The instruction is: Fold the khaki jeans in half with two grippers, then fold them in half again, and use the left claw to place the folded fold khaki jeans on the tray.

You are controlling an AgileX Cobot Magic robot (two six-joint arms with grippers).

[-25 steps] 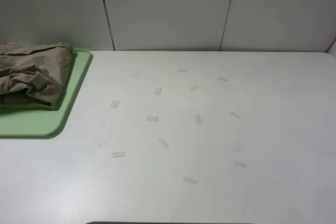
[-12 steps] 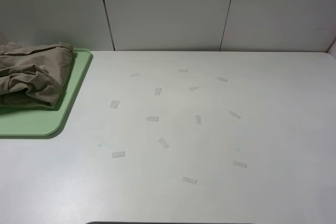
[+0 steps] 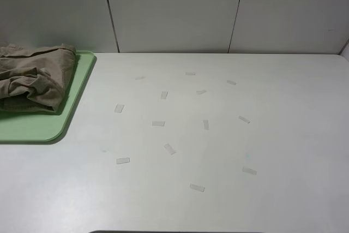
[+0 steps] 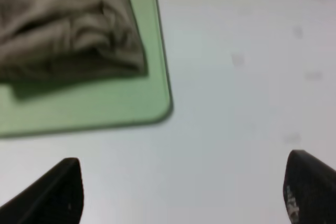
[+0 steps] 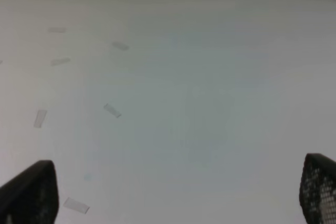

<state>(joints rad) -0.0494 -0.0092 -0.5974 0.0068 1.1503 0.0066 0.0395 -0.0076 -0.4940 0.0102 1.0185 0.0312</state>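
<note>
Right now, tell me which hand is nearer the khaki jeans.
Left. The left hand hangs open near the tray holding the khaki jeans; the right hand's view shows table with tape strips, no jeans.

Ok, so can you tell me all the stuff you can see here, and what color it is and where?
khaki jeans: one, tan, bunched on the tray at far left
tray: one, pale green, on the table's left edge
tape strips: about thirteen, whitish, scattered mid-table
table: one, white, filling the view
wall panels: pale grey, behind the table
left claw: black fingers spread wide, above the table near the tray
right gripper: black fingers spread wide, above the table
</note>
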